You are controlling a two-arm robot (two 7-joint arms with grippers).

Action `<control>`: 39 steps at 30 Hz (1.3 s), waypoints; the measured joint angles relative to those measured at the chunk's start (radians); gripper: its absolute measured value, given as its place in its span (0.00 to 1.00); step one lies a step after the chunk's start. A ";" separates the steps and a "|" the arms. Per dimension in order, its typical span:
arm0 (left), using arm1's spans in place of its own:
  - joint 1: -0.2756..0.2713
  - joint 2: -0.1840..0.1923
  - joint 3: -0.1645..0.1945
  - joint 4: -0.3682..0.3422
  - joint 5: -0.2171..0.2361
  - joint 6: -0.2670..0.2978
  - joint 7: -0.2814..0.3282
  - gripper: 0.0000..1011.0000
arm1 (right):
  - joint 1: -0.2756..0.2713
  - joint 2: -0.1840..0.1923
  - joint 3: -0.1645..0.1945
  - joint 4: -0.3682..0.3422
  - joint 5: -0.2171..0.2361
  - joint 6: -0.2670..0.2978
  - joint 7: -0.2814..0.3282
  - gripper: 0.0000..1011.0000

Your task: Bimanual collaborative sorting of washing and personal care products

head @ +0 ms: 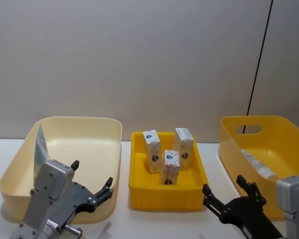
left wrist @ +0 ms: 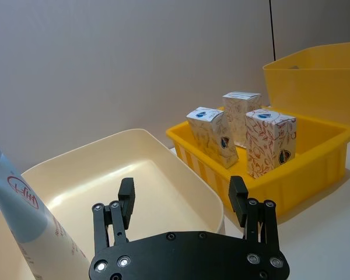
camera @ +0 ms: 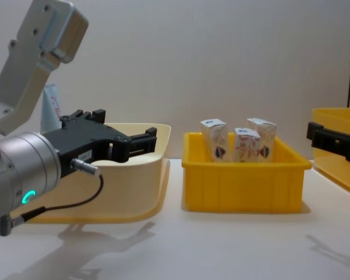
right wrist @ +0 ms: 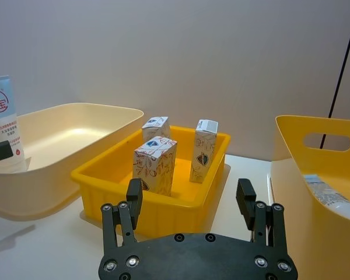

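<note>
L gripper (head: 92, 173) spread, empty, 7 o'clock by cream bin (head: 79, 120); R gripper (head: 223, 184) likewise, 5 o'clock by yellow bin (head: 230, 142). Cartons (head: 170, 167) in centre tray (head: 159, 197); a tube (head: 40, 147) in each bin. Between picks, I judge; next needs a target.

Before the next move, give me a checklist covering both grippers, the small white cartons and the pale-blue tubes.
1. Left gripper open and empty, by the cream plastic bin: ok.
2. Right gripper open and empty: ok.
3. Three small white cartons standing in the shallow yellow plastic tray: ok.
4. Pale-blue squeeze tube leaning in the cream plastic bin's far left corner: ok.
5. Second tube lying inside the deep yellow handled bin: ok.
6. Which bin the cartons belong in: cannot tell.
</note>
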 joint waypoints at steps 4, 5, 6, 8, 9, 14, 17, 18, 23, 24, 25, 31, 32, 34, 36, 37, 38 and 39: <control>0.000 0.000 0.000 0.000 0.000 0.000 0.000 0.99 | 0.000 -0.001 0.000 0.000 0.000 0.000 0.000 0.99; 0.000 0.000 0.000 0.000 0.000 0.000 0.000 0.99 | 0.001 -0.001 0.000 0.000 0.000 0.002 0.001 0.99; 0.000 0.000 0.000 0.000 0.000 0.000 0.000 0.99 | 0.001 -0.001 0.000 0.000 0.000 0.002 0.001 0.99; 0.000 0.000 0.000 0.000 0.000 0.000 0.000 0.99 | 0.005 -0.002 0.000 0.002 0.000 0.006 0.003 0.99; 0.000 0.000 0.000 0.000 0.000 0.000 0.000 0.99 | 0.008 -0.003 -0.001 0.005 -0.001 0.009 0.005 0.99; 0.000 0.000 0.000 0.000 0.000 0.000 0.000 0.99 | 0.028 -0.010 -0.008 0.018 -0.004 0.025 0.011 0.99; 0.000 0.000 0.000 0.000 0.000 0.000 0.000 0.99 | 0.045 -0.017 -0.015 0.031 -0.009 0.038 0.014 0.99; 0.000 0.000 0.000 0.000 0.000 0.000 0.000 0.99 | 0.051 -0.019 -0.017 0.035 -0.010 0.041 0.015 0.99; 0.000 0.000 0.000 0.000 0.000 0.001 0.000 0.99 | 0.095 -0.038 -0.034 0.068 -0.019 0.069 0.020 0.99; 0.000 0.000 0.000 0.000 0.000 0.001 0.000 0.99 | 0.104 -0.042 -0.038 0.075 -0.020 0.073 0.021 0.99; 0.000 0.000 0.000 0.000 0.000 0.001 0.000 0.99 | 0.112 -0.046 -0.040 0.081 -0.022 0.078 0.021 0.99; 0.000 0.000 0.000 0.000 0.000 0.001 0.000 0.99 | 0.175 -0.080 -0.062 0.136 -0.035 0.115 0.022 0.99; 0.000 0.000 0.000 0.000 0.000 0.001 0.000 0.99 | 0.186 -0.086 -0.066 0.146 -0.037 0.120 0.021 0.99; 0.000 0.000 0.000 0.000 0.000 0.001 0.000 0.99 | 0.198 -0.095 -0.070 0.159 -0.040 0.128 0.020 0.99; 0.000 0.000 0.000 0.000 0.000 0.001 0.000 0.99 | 0.211 -0.103 -0.074 0.170 -0.043 0.135 0.017 0.99; 0.000 0.000 0.000 0.000 0.000 0.001 0.000 0.99 | 0.224 -0.111 -0.078 0.183 -0.045 0.141 0.015 0.99; 0.000 0.000 0.000 0.000 0.000 0.001 0.000 0.99 | 0.239 -0.122 -0.083 0.200 -0.049 0.150 0.011 0.99; 0.000 0.000 0.000 0.000 0.000 0.001 0.000 0.99 | 0.245 -0.126 -0.084 0.207 -0.051 0.153 0.009 0.99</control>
